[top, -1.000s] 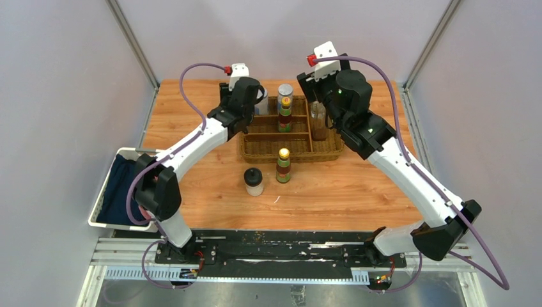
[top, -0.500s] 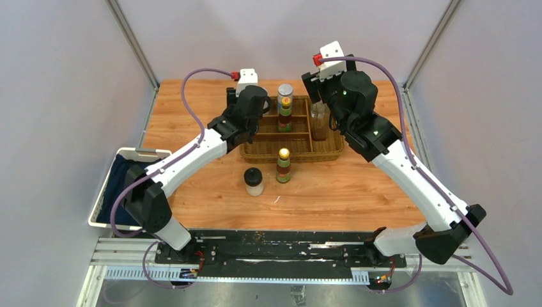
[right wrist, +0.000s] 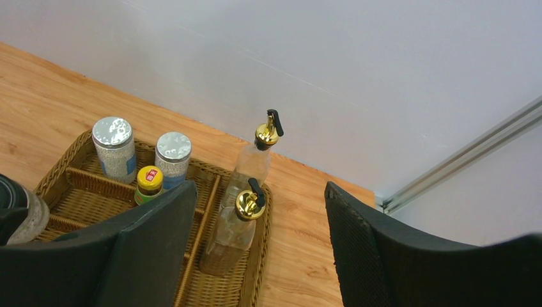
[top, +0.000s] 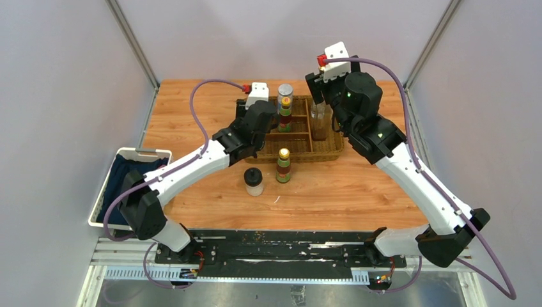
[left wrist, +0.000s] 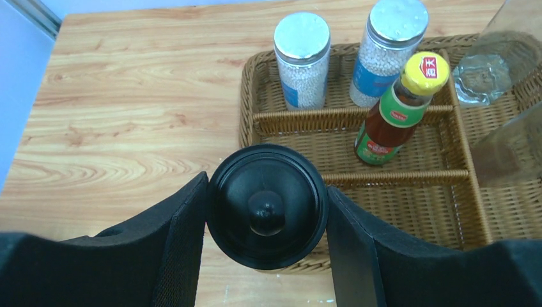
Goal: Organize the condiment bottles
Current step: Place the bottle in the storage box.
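My left gripper (left wrist: 267,193) is shut on a black-lidded pale jar (left wrist: 267,206) and holds it over the front left rim of the wicker tray (left wrist: 409,211). In the tray stand two silver-lidded shakers (left wrist: 301,61) (left wrist: 387,51), a red sauce bottle (left wrist: 396,109) and two gold-spouted cruets (right wrist: 255,160) (right wrist: 240,220). A second black-lidded jar (top: 254,181) and a second sauce bottle (top: 283,165) stand on the table in front of the tray. My right gripper (right wrist: 259,188) is open and empty, high above the cruets.
A white bin (top: 105,192) with dark cloth sits off the table's left front edge. Metal frame posts (top: 428,45) rise at the back corners. The left arm (top: 192,160) reaches across the table's left half.
My left gripper has moved right with the jar, from the tray's back left corner to over its left front part. My right gripper has shifted slightly right.
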You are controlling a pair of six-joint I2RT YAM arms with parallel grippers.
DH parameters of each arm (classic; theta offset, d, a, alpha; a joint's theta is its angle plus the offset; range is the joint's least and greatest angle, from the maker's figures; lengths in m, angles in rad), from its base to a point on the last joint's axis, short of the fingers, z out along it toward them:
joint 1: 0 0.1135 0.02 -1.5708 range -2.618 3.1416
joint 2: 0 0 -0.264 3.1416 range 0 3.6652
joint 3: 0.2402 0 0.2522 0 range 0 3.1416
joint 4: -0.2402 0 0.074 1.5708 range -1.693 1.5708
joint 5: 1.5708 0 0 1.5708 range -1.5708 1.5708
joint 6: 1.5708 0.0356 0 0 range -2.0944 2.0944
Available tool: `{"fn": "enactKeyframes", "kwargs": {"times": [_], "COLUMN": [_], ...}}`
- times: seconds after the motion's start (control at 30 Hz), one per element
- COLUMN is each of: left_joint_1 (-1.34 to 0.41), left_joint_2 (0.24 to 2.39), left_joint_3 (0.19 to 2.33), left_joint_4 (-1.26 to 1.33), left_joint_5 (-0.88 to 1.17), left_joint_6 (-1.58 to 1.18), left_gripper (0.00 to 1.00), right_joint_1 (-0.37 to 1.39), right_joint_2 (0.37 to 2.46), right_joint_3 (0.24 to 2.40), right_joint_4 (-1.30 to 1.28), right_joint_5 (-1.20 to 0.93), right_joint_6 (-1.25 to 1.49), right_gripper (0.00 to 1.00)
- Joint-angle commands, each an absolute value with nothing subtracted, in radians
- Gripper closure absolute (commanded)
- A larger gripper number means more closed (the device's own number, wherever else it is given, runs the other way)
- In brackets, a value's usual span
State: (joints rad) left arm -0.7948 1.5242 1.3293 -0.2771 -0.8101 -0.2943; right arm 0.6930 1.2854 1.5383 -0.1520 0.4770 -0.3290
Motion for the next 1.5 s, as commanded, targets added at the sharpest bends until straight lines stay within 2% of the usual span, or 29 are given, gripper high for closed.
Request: {"fn": "enactKeyframes", "kwargs": {"times": [0.0, 0.47, 1.47], "left_joint_1": [-0.808, -0.808, -0.735], "left_joint_2": [1.467, 1.456, 1.650], "left_joint_3": [1.293, 1.241, 1.269], "left_joint_4": [-0.232, -0.208, -0.174], "left_joint_5": [-0.815, -0.692, -0.566], "left_joint_6": [-0.340, -0.415, -0.449], "left_gripper": [1.00, 1.00, 1.00], "right_joint_1": [0.682, 0.682, 0.651], "right_joint_2": [1.250, 1.241, 1.256], "right_joint_3": [1.515, 1.486, 1.444], "right_joint_4": [-0.169, -0.158, -0.103], "right_joint_5": [0.508, 0.520, 0.477], "right_joint_6": [-0.315, -0.319, -0.311], "right_gripper": [0.23, 0.23, 0.23]}}
